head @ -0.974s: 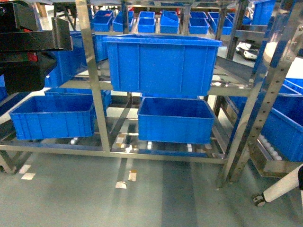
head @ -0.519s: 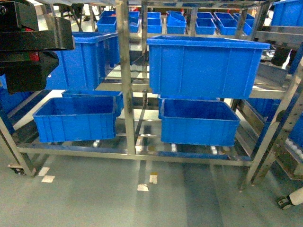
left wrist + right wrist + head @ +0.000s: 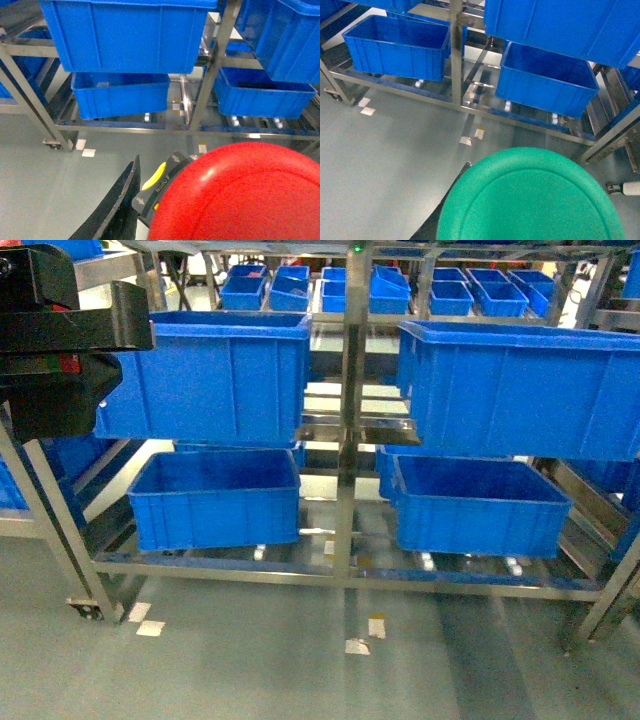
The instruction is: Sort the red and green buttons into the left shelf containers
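The red button [image 3: 240, 195] fills the lower right of the left wrist view, its cap close to the camera. My left gripper [image 3: 195, 200] is shut on it, with one black finger [image 3: 122, 200] showing beside its black and yellow collar. The green button [image 3: 530, 200] fills the bottom of the right wrist view, held in my shut right gripper [image 3: 520, 222]. The left shelf containers stand ahead on a steel rack: an upper bin [image 3: 215, 375] and a lower bin [image 3: 215, 500]. Part of my black left arm [image 3: 60, 340] shows at the upper left of the head view.
Two more big blue bins sit to the right, upper [image 3: 520, 390] and lower [image 3: 480, 510], behind the rack's middle upright [image 3: 350, 440]. Small blue trays [image 3: 350, 285] line the back. A castor [image 3: 85, 610] and floor tape marks [image 3: 150, 628] lie by the rack's left foot.
The whole rack has slid to the right in the head view, and the left column of bins has come fully into view. The left arm holds the same place in the frame.
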